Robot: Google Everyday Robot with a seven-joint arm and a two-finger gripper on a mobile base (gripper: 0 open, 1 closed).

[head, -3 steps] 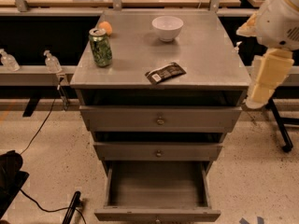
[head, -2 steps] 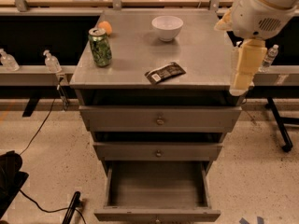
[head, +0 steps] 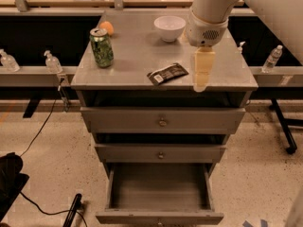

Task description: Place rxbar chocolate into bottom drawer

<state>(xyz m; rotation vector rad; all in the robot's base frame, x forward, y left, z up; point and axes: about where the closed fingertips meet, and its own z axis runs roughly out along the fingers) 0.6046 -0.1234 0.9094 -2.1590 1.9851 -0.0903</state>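
Note:
The rxbar chocolate [head: 167, 74], a flat dark bar with a white label patch, lies on the grey cabinet top [head: 137, 65] near its front edge, right of the middle. My gripper [head: 202, 74] hangs from the white arm over the right part of the top, just right of the bar and apart from it. The bottom drawer [head: 160, 217] is pulled out and nothing lies in it. The two upper drawers [head: 162, 122] are closed or nearly so.
A green patterned can [head: 102, 48], an orange [head: 107, 28] and a white bowl [head: 170, 27] stand on the cabinet top. Small bottles [head: 52, 61] sit on ledges at both sides. A cable and a dark object [head: 9, 183] lie on the floor at left.
The arm has swung left from beside the cabinet's right edge to over its top, bringing the gripper close to the bar. The bar and the drawers have not moved.

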